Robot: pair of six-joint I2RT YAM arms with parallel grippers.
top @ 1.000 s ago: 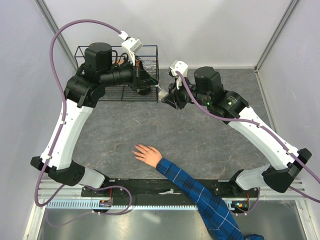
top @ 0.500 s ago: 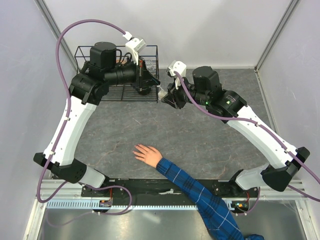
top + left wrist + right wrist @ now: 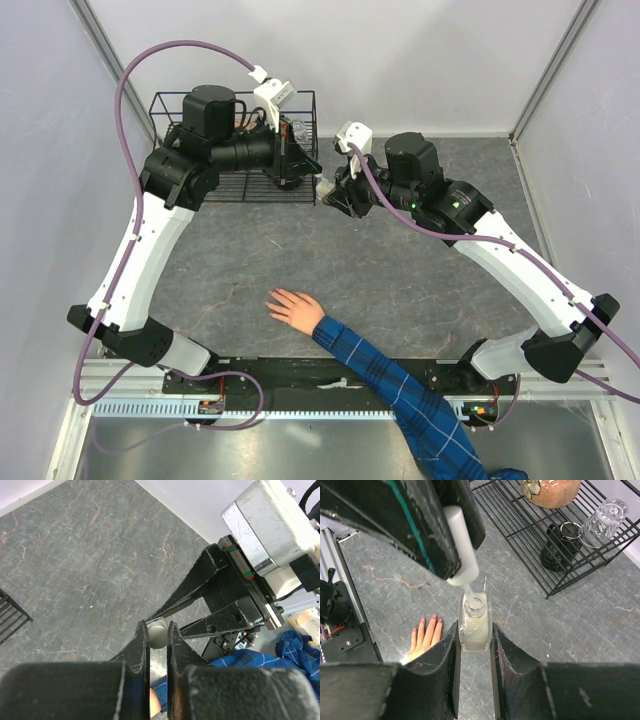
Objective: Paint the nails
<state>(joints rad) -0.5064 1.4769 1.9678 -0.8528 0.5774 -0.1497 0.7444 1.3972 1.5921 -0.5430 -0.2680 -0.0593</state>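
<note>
A bare hand (image 3: 295,308) with a blue plaid sleeve (image 3: 390,385) lies flat on the table near the front. In the right wrist view the hand (image 3: 426,635) shows pink nails (image 3: 433,617). My right gripper (image 3: 328,190) is shut on a small clear bottle (image 3: 475,622), held upright above the table. My left gripper (image 3: 303,165) is shut on the white cap (image 3: 461,545) just above the bottle; the cap's thin brush stem (image 3: 468,590) reaches into the open neck. The cap also shows between the left fingers in the left wrist view (image 3: 158,632).
A black wire basket (image 3: 235,150) stands at the back left, right behind the grippers. It holds a brown round object (image 3: 550,490), a clear glass (image 3: 605,522) and a black item (image 3: 555,552). Grey walls close in the table on three sides.
My left arm has shifted slightly to the right, while the cap in it has hardly moved. The right arm, the bottle and the hand have stayed still.
</note>
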